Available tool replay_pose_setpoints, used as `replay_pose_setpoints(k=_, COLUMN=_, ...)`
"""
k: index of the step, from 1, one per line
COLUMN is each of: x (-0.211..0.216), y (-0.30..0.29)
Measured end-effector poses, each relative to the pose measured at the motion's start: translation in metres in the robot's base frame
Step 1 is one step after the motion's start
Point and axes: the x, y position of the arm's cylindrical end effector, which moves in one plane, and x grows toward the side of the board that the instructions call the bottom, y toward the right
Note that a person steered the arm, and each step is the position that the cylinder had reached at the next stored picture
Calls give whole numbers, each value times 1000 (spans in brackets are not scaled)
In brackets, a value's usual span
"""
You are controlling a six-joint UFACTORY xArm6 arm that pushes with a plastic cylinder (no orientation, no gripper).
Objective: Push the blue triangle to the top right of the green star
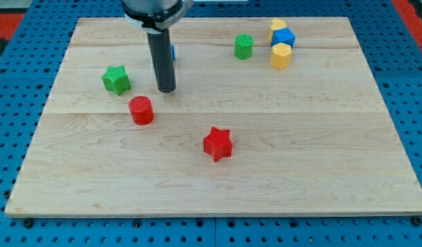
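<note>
The green star lies on the wooden board at the view's left. The blue triangle is almost wholly hidden behind my rod; only a thin blue sliver shows at the rod's right edge, up and to the right of the star. My tip rests on the board just below that sliver and to the right of the green star, a short gap away from it.
A red cylinder sits below and left of my tip. A red star lies near the board's middle. A green cylinder, a blue cube and two yellow blocks cluster at the top right. The board's edge runs along the bottom.
</note>
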Motion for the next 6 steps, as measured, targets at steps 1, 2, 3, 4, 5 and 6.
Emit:
replay_pose_setpoints(k=1, x=-9, y=-45)
replay_pose_setpoints(k=2, x=-15, y=-62)
replay_pose_setpoints(k=3, x=-16, y=-8)
replay_pose_setpoints(k=4, x=-27, y=42)
replay_pose_setpoints(k=5, x=-58, y=6)
replay_pose_setpoints(k=6, x=-80, y=20)
